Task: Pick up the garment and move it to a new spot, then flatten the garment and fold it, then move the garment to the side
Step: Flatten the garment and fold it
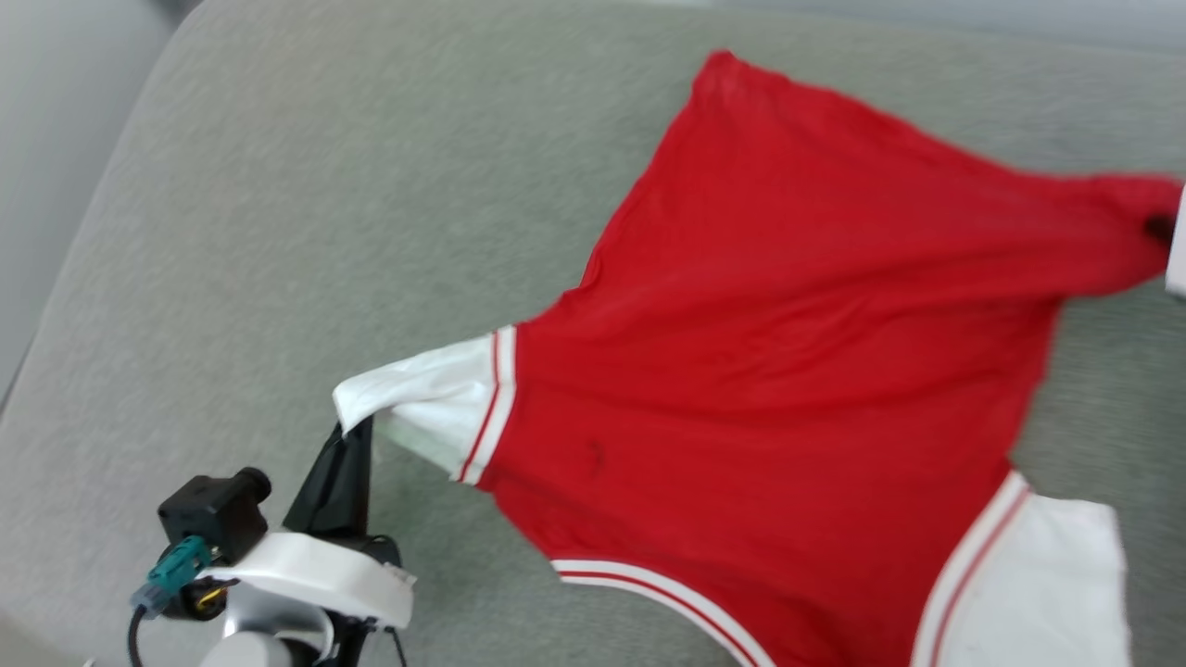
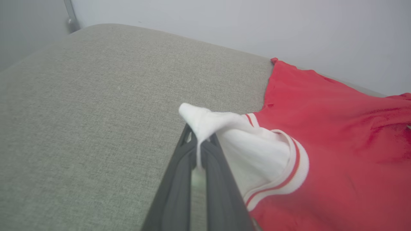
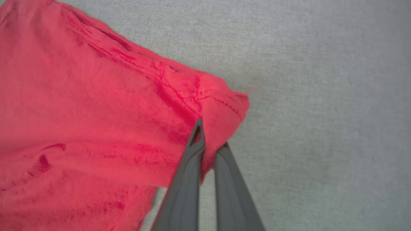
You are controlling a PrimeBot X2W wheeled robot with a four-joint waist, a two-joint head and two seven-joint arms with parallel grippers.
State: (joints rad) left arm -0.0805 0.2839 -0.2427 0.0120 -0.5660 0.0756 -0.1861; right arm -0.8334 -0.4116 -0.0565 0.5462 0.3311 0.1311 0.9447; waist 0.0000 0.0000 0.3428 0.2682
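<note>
The garment [image 1: 788, 371], a red jersey with white sleeves, lies spread over the grey fabric-covered surface [image 1: 278, 232], pulled taut between two grips. The left pincer [image 2: 199, 142] is closed on the tip of one white sleeve [image 2: 244, 144], raising it into a peak. The right pincer [image 3: 210, 141] is clamped on a stitched red corner at the garment's opposite side, with cloth bunched between its fingers
</note>
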